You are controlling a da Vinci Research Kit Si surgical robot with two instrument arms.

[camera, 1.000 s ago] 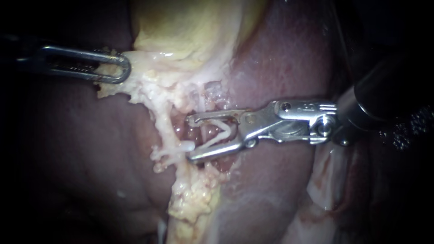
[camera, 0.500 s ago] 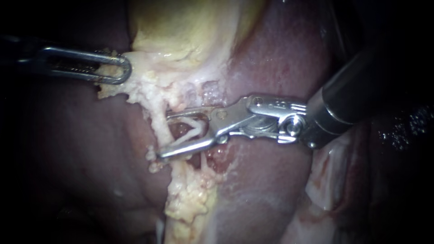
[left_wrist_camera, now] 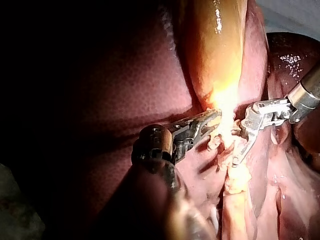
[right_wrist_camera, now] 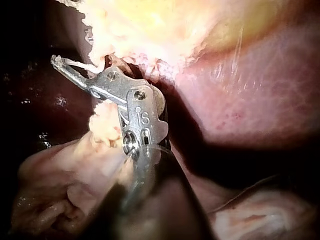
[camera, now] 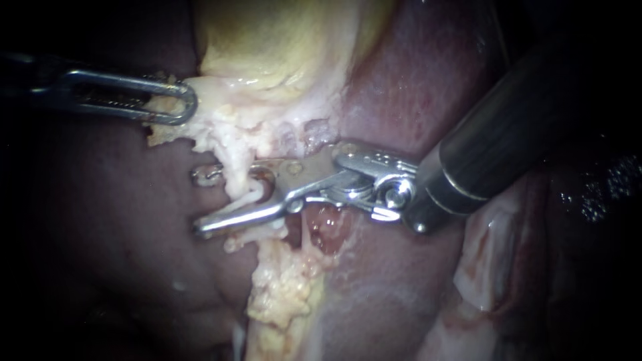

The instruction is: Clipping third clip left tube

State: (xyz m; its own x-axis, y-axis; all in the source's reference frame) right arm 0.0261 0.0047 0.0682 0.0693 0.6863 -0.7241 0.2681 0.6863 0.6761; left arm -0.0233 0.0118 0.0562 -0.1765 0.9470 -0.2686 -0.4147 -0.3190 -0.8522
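Okay, endoscope view first. The left instrument (camera: 182, 101) comes in from the left, jaws clamped on the pale fatty tissue (camera: 214, 130) at the foot of the gallbladder (camera: 281, 47), holding it out sideways. The right instrument (camera: 199, 202) comes in from the upper right and lies across the liver (camera: 414, 87). Its jaws are spread, with a clear gap between them. The tube (camera: 233, 175) runs roughly up and down and stands in that gap. The jaws cross it nearly square-on, one jaw passing behind it and the other in front. Both tips poke out past the tube's far side. A white clip (camera: 253, 195) shows deep in the throat of the jaws, just beside the tube. So the tube is already inside the bite, between the jaws and not ahead of them. The next move is probably a squeeze, not more reach.

Left wrist view: the left instrument's jaws are closed on the pale tissue just under the bright gallbladder. The right instrument sits just beside and ahead of them, jaws angled across the pale strand.

Right wrist view: one jaw reaches ahead with a thin white line of clip along it. The other jaw is hidden by fatty tissue, so I can't tell the bite from here. The right instrument is the one on the tube.
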